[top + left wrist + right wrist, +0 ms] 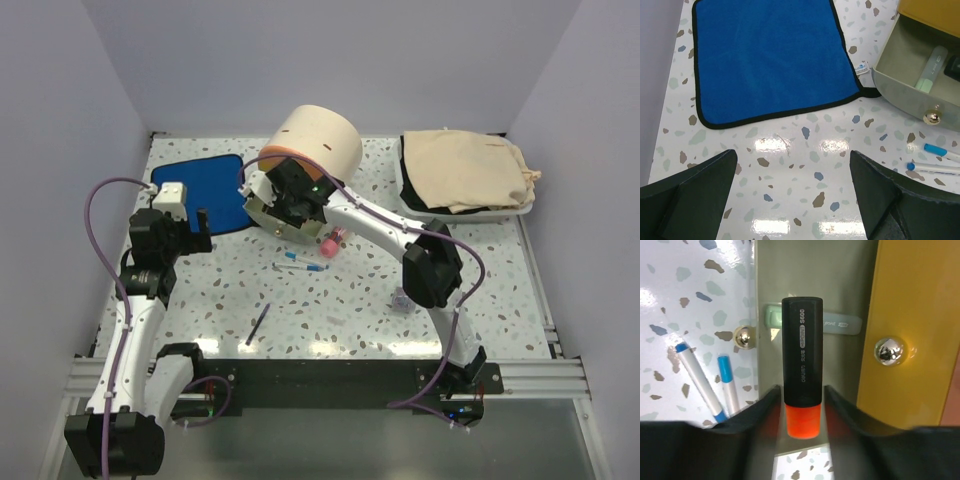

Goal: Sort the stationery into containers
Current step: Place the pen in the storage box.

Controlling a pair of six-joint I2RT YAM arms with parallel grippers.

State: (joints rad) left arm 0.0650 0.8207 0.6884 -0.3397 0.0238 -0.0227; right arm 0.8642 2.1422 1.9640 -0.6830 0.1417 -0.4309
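Spanning the overhead view, a speckled table [330, 320] carries a beige cylindrical cabinet [320, 140] at twelve o'clock, a white tray [480, 214] with a beige bag [465, 170] at two o'clock and a blue cloth [200, 190] at ten o'clock. The left gripper [795, 200] hangs wide open, holding nothing, at the cloth's six o'clock, while the right gripper [802, 390] pinches a black-and-orange highlighter [801, 355] over the cabinet's pulled-out grey drawer [892, 60], where a pale green marker [930, 67] lies. Two blue-tipped pens [300, 263], a pink tube [332, 243], a thin black pen [258, 325] and a tiny purple-grey box [400, 300] lie loose at the cabinet's six o'clock.
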